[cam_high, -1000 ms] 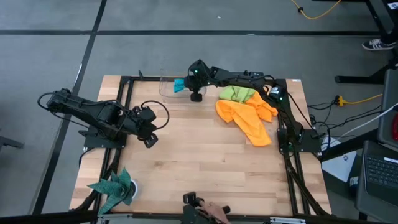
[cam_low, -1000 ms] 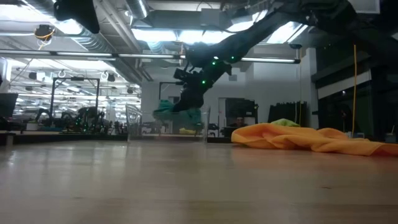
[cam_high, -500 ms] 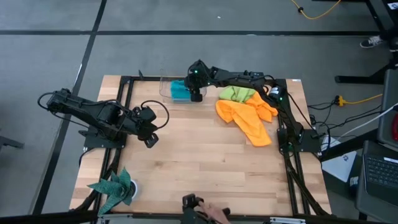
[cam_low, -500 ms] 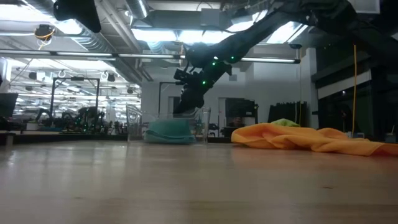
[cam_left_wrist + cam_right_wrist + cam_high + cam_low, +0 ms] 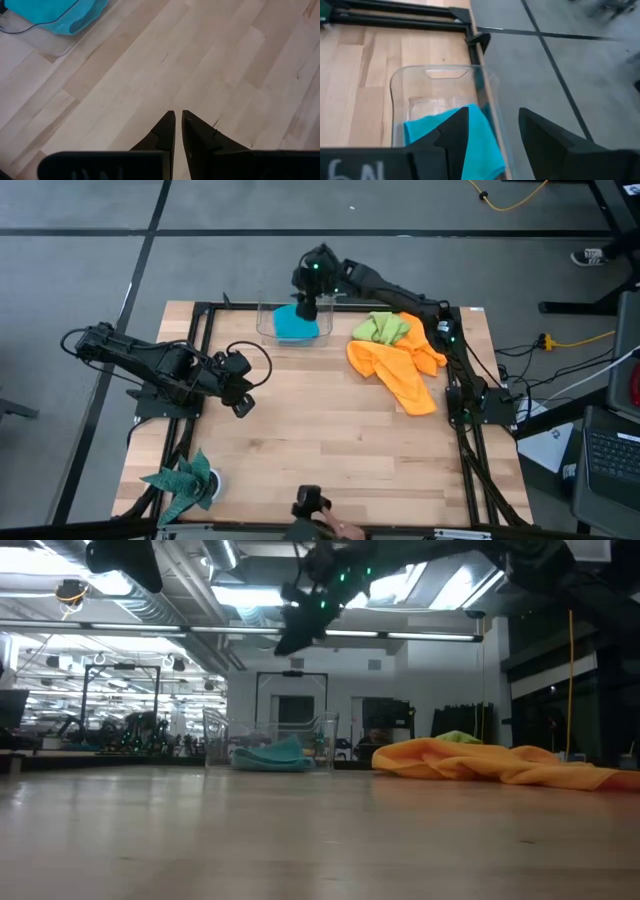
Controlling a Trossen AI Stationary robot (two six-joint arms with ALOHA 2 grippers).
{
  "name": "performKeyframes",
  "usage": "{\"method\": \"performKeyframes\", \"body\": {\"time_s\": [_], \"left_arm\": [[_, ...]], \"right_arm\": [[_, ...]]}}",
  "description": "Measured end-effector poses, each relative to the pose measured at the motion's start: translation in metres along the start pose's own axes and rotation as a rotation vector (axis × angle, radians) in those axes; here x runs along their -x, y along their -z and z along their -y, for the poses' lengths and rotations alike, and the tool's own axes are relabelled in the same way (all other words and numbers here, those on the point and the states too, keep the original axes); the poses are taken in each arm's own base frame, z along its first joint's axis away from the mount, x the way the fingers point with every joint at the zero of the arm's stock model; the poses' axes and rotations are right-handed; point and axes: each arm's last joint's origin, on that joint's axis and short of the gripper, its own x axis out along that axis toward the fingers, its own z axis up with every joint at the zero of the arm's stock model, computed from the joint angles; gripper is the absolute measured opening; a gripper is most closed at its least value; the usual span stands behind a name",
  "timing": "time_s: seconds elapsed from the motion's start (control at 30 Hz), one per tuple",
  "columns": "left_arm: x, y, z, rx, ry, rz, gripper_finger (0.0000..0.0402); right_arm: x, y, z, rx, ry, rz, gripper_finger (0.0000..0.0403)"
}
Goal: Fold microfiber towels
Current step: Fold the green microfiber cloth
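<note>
Hovering with the right hand high over the far edge of the bench, fingers apart and gripping nothing, straight above the clear bin. Found the turquoise towel lying inside that bin, bunched into a compact bundle on its floor and touching neither finger. Judged it placed there on purpose, with the bin serving as the drop spot for finished pieces. Could not tell from these views how neat the fold was.

Held that hand well up, most likely to clear the bin's wall before travelling toward the far right corner. Saw the lime-green towel crumpled there, touching the orange towels, which sprawled unfolded from that corner toward the bench's middle. Could not make out where one orange piece ended and the other began. Reckoned three pieces left to fold, so roughly a quarter of the job done.

Parked the left hand high over bare wood toward the left edge, fingers together on nothing, well apart from every towel, presumably waiting out of the way until a spread-out cloth called for two hands.

Left the dark teal spiky-leaved potted plant at the near left corner, far from both hands and apparently no part of the work
</note>
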Motion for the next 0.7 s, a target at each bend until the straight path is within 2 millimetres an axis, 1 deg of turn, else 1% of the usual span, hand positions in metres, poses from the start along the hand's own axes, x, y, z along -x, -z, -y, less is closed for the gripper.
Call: {"method": "performKeyframes", "body": {"time_s": [0.07, 0.13, 0.23, 0.3, 0.4, 0.53, 0.57, 0.63, 0.7], "left_arm": [[0.0, 0.0, 0.0, 0.0, 0.0, 0.0, 0.0025], [0.0, 0.0, 0.0, 0.0, 0.0, 0.0, 0.0025], [0.0, 0.0, 0.0, 0.0, 0.0, 0.0, 0.0025], [0.0, 0.0, 0.0, 0.0, 0.0, -0.001, 0.0025], [0.0, 0.0, 0.0, 0.0, 0.0, 0.0, 0.0025], [0.0, 0.0, 0.0, 0.0, 0.0, 0.0, 0.0025], [0.0, 0.0, 0.0, -0.001, -0.002, 0.001, 0.0025], [0.0, 0.0, 0.0, 0.0, -0.006, 0.008, 0.0025], [0.0, 0.0, 0.0, 0.0, -0.012, 0.016, 0.0025]], "right_arm": [[0.013, -0.007, 0.003, -0.025, 0.027, -0.03, 0.0172], [0.022, -0.007, 0.003, -0.041, 0.058, -0.055, 0.0171], [0.037, 0.0, 0.001, -0.049, 0.073, -0.18, 0.017], [0.046, 0.01, -0.001, -0.074, 0.081, -0.313, 0.017], [0.057, 0.03, 0.003, -0.116, 0.038, -0.514, 0.017], [0.077, 0.059, 0.022, -0.168, -0.01, -0.768, 0.017], [0.082, 0.066, 0.028, -0.199, -0.025, -0.81, 0.017], [0.084, 0.073, 0.039, -0.293, -0.038, -0.798, 0.017], [0.092, 0.079, 0.046, -0.386, -0.094, -0.774, 0.017]]}}
